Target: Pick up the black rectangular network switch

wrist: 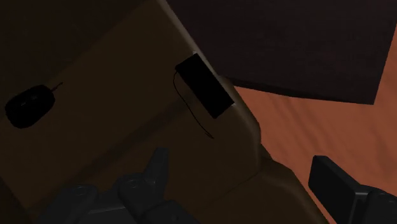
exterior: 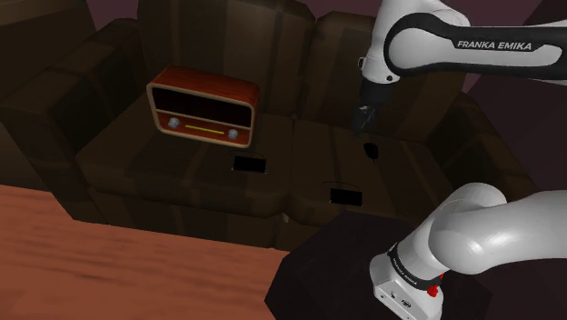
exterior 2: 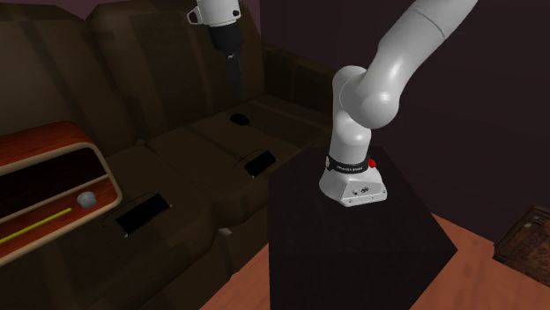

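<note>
Two flat black rectangular boxes lie on the dark brown sofa seat. One black box (exterior: 346, 195) (exterior 2: 258, 162) (wrist: 203, 86) rests at the seat's front edge, close to my stand. The other black box (exterior: 250, 165) (exterior 2: 141, 212) lies on the left cushion in front of the radio. I cannot tell which one is the network switch. My gripper (exterior: 364, 119) (exterior 2: 232, 60) (wrist: 242, 165) hangs open well above the seat, holding nothing. It is near the front-edge box, with a small rounded black object (exterior: 371, 149) (exterior 2: 238, 118) (wrist: 28, 105) off to the side.
A red-brown wooden radio (exterior: 202, 109) (exterior 2: 48, 189) stands on the seat against the sofa back (exterior: 227, 36). The black stand (exterior: 332, 264) (exterior 2: 353, 238) sits right in front of the sofa. Reddish wood floor (exterior: 109, 264) (wrist: 299, 121) lies in front.
</note>
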`<control>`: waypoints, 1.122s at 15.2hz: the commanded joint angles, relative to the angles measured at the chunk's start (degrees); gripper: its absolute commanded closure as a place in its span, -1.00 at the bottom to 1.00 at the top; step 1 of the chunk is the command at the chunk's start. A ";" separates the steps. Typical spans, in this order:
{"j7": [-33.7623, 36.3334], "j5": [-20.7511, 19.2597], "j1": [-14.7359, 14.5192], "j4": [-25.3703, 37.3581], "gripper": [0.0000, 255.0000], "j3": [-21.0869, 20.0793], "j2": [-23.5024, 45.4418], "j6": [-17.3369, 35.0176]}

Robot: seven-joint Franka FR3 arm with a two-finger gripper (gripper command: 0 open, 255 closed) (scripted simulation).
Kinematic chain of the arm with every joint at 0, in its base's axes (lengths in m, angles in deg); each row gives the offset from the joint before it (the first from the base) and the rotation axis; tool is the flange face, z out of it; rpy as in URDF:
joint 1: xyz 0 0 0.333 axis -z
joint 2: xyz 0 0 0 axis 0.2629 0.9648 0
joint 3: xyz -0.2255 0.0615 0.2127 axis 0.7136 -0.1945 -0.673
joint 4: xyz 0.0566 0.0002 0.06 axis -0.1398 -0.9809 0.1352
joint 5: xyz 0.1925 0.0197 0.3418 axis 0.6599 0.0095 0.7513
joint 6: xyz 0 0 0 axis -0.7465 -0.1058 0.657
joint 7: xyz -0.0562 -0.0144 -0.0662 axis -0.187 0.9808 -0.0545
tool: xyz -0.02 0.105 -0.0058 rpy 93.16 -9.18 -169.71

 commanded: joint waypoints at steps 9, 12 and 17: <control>-19.12 -5.74 -1.97 -5.97 -1.00 6.49 15.73 14.19; -24.27 -7.32 -2.37 -6.56 -1.00 7.79 21.92 18.85; -31.89 -9.81 -2.61 -6.45 -1.00 9.00 32.81 26.43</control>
